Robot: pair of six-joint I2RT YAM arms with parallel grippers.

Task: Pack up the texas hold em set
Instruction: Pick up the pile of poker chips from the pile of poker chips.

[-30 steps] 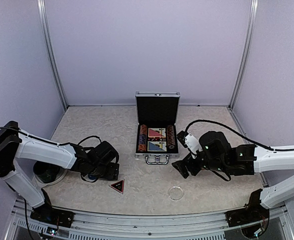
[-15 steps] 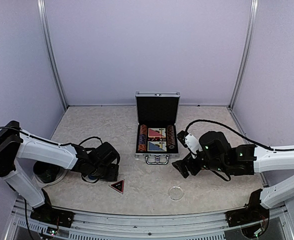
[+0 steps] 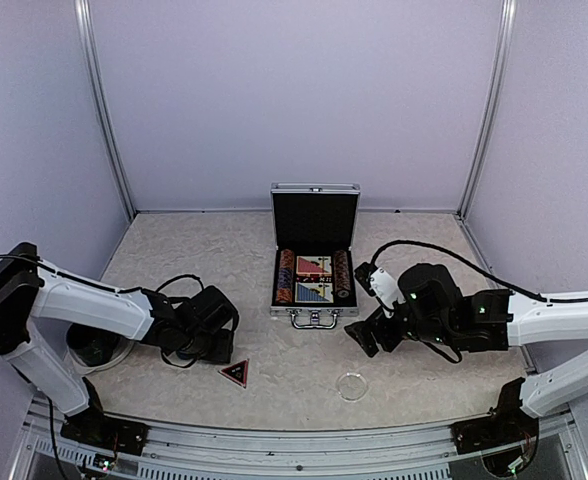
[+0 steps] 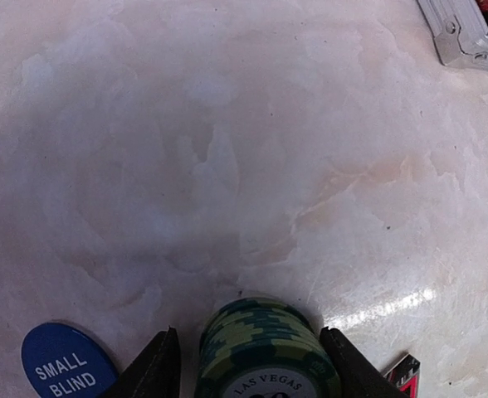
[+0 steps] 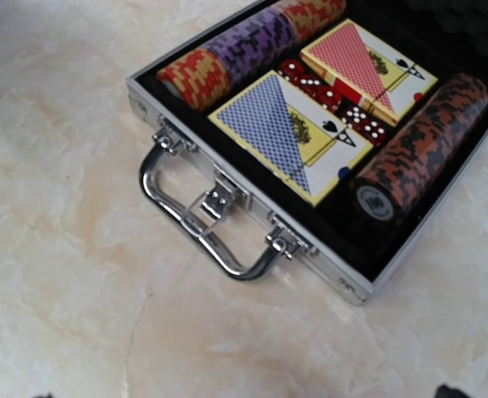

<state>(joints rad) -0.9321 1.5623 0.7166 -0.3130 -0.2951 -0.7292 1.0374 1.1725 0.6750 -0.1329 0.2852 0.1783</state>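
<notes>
In the top view, the silver briefcase [image 3: 315, 312] lay open in the middle of the table with its lid standing upright. The left gripper [image 3: 219, 346] was low over the table, well to the left of the briefcase and nearer to the arm bases. The dark triangle marker [image 3: 234, 373] lay just beside it. The right gripper [image 3: 364, 335] hung near the briefcase, to the right of its handle, and held nothing.

In the left wrist view, a stack of green chips [image 4: 265, 348] stood on the table between the two fingers [image 4: 157, 369]. The jaws stood on both sides of the stack, but a thin gap showed at one side, so it was not yet clamped. A blue "small blind" button [image 4: 68, 366] lay near the stack, on the side away from the briefcase.

In the right wrist view, the two card decks [image 5: 290, 133], red dice [image 5: 331, 99] and chip rows [image 5: 244, 46] lay inside the briefcase. The jaws were wide apart and empty.

I judge the stack to be rather heavy and smooth. It is made of loose discs, so they may slide apart. It should be taken at its middle height, with even pressure.
</notes>
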